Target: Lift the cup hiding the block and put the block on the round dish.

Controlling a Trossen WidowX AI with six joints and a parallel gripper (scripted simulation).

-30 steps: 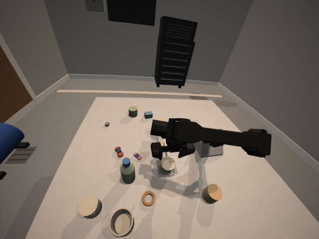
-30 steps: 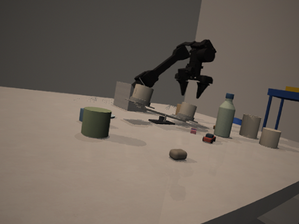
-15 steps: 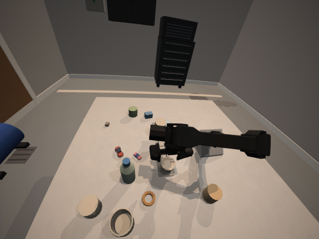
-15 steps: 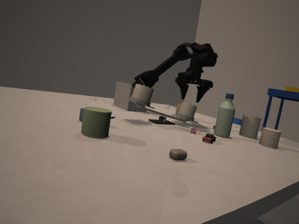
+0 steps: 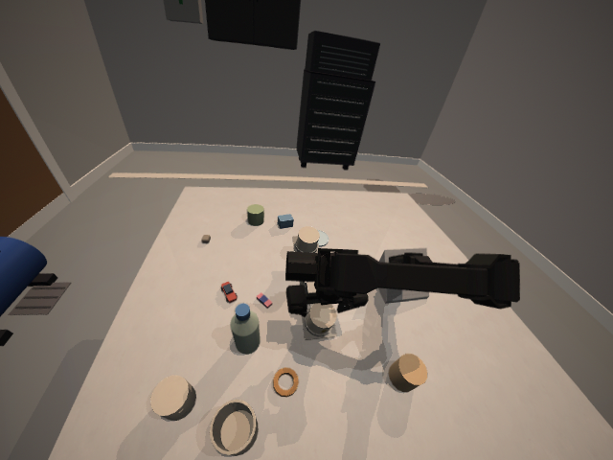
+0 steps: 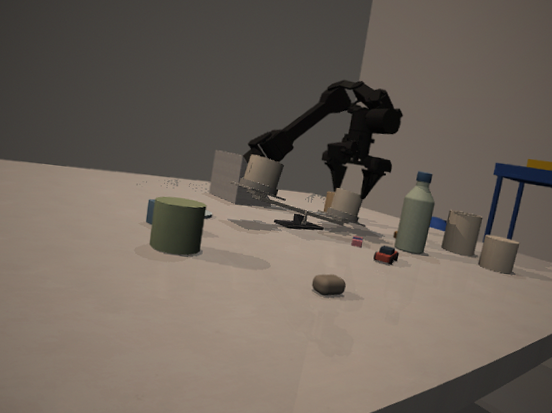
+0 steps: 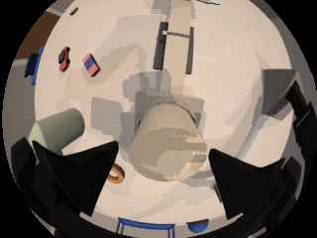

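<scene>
From desk's far side: fingers (image 6: 371, 185) wide open, holding nothing, pointing down at lower cup (image 6: 346, 204) (image 7: 168, 144) (image 5: 320, 317). Balance (image 6: 298, 224) (image 7: 176, 59) plainly tilted there; overhead, arm (image 5: 425, 277) covers its middle. Raised cup (image 6: 262, 174) (image 5: 307, 240) on other end, missing from wrist view. Dish (image 5: 323, 238) pale beside it overhead. Block visible overhead.

dim, muted light; soft overlapping shadows; wrist view bulges, edges black.
</scene>
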